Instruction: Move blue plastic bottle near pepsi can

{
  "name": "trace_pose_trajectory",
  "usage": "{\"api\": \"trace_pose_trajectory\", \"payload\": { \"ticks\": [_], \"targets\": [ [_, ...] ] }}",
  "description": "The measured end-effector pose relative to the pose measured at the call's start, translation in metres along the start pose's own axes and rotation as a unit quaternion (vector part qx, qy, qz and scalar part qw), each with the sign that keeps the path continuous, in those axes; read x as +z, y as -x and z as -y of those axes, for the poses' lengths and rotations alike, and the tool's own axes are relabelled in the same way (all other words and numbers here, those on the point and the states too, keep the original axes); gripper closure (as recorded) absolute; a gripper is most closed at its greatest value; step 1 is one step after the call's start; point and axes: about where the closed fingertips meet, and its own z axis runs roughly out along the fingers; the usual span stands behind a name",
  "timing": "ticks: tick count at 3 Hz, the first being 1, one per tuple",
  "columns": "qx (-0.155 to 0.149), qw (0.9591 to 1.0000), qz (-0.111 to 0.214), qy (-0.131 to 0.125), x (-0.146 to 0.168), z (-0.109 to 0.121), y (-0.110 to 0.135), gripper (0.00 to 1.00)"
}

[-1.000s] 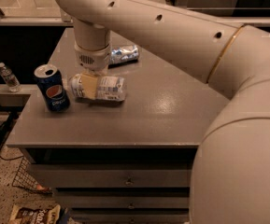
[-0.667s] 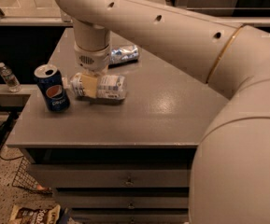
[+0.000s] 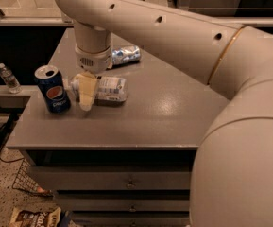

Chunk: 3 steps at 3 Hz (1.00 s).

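The blue plastic bottle [image 3: 108,90] lies on its side on the grey table [image 3: 164,117], with its cap end pointing left toward the pepsi can. The pepsi can [image 3: 54,89] stands upright at the table's left edge, a short gap from the bottle. My gripper [image 3: 86,92] comes straight down from the cream arm onto the left part of the bottle and covers part of its body. The bottle rests on the tabletop.
A dented silver-and-light-blue can [image 3: 125,55] lies on the table behind the gripper. A tiny clear water bottle [image 3: 8,78] stands on a lower ledge at the left. My large arm fills the right side. A wire basket and a snack bag [image 3: 32,217] lie on the floor.
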Motion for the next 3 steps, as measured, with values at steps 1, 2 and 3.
{"api": "trace_pose_trajectory", "payload": {
  "ticks": [1, 2, 3],
  "targets": [
    [-0.008, 0.9995, 0.022, -0.020, -0.016, 0.003, -0.010, 0.00],
    [0.002, 0.9959, 0.072, -0.055, -0.055, 0.020, -0.042, 0.00],
    [0.029, 0.9903, 0.116, -0.071, -0.082, 0.048, -0.095, 0.00]
  ]
}}
